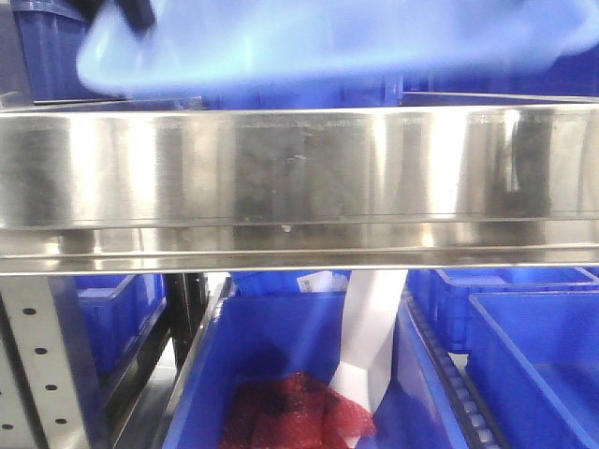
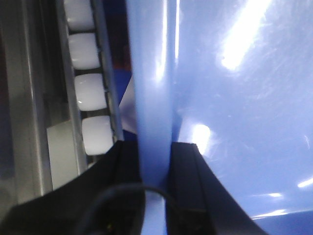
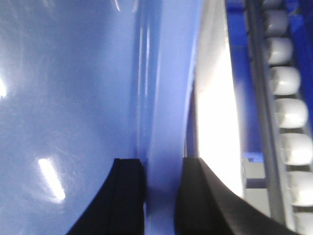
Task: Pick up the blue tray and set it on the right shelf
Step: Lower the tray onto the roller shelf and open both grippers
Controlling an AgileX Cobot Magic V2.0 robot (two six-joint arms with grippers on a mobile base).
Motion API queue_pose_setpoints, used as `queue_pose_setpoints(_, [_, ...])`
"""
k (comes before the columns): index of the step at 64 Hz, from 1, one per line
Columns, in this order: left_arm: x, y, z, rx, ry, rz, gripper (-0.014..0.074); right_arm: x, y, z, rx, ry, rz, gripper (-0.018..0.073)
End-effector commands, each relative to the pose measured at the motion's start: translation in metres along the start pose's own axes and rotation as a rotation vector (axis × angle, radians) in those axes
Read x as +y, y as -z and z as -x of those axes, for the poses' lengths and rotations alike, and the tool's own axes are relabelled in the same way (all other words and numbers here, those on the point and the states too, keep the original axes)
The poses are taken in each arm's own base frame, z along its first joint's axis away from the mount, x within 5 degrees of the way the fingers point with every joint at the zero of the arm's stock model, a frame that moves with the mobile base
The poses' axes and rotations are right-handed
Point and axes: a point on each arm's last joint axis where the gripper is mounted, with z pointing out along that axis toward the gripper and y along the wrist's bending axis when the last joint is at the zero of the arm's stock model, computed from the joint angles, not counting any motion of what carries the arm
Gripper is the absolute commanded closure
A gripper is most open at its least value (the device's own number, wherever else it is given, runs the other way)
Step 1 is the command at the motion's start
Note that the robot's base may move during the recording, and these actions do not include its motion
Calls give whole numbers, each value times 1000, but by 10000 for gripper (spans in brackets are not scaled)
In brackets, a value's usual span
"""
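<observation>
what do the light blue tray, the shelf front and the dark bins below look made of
The blue tray looks like glossy light-blue plastic; bright highlights and fine scratches show in the wrist views. The shelf front: brushed stainless steel by the look, with streaky mirror-like reflections. The dark-blue bins: probably moulded plastic, duller sheen.

The tray [image 1: 328, 42] above the shelf [image 1: 299, 168]; bins [image 1: 543, 374] beneath.

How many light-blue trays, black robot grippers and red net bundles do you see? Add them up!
Glossy light-blue plastic tray: 1
Black grippers on its rim, left gripper and right gripper: 2
Red mesh bundle in the deep dark-blue plastic bin: 1
Total: 4
</observation>
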Motion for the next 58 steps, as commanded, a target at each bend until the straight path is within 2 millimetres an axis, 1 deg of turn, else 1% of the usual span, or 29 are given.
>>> queue_pose_setpoints(1, [-5,19,8,-100,-11,-32,617,3,11,12,-102,16,38,498])
queue_pose_setpoints(5, [-3,14,9,-90,-8,-28,572,4,4,13,-90,25,34,482])
queue_pose_setpoints(10, [-1,12,10,-85,-4,-25,484,5,-1,13,-77,27,29,394])
queue_pose_setpoints(12, [0,12,10,-88,0,-23,430,6,-3,13,-73,28,28,340])
queue_pose_setpoints(13, [1,12,11,-91,1,-23,407,6,-3,13,-73,28,28,293])
queue_pose_setpoints(18, [3,13,12,-94,7,-20,286,6,-6,12,-66,29,26,118])
queue_pose_setpoints(19, [3,13,12,-94,7,-20,250,6,-6,12,-64,29,25,83])
queue_pose_setpoints(20, [4,13,12,-95,10,-19,227,6,-6,12,-63,29,25,35])
queue_pose_setpoints(23, [4,13,12,-95,12,-20,165,6,-6,12,-61,29,24,-48])
queue_pose_setpoints(25, [5,13,12,-97,11,-18,132,6,-6,12,-61,29,24,-83])
queue_pose_setpoints(29, [6,13,13,-98,16,-18,90,6,-4,12,-65,28,25,-73])
queue_pose_setpoints(35, [6,18,11,-94,11,-19,82,4,4,11,-74,25,28,-53])
queue_pose_setpoints(40, [4,30,9,-109,0,-24,86,2,16,10,-92,18,36,-26])
queue_pose_setpoints(43, [2,39,6,-119,-11,-23,97,-1,28,9,-110,12,43,3])
queue_pose_setpoints(49, [-3,64,-3,-168,-45,-31,137,-6,52,5,-151,2,64,107])
queue_pose_setpoints(50, [-5,71,-6,-185,-58,-34,152,-7,59,4,-164,0,69,137])
queue_pose_setpoints(53, [-7,84,-14,-220,-78,-34,191,-12,78,-1,-200,-4,82,213])
queue_pose_setpoints(56, [-10,103,-25,-280,-101,-44,239,-15,91,-6,-233,-6,95,293])
queue_pose_setpoints(58, [-11,106,-30,-294,-109,-44,262,-17,96,-10,-246,-7,100,326])
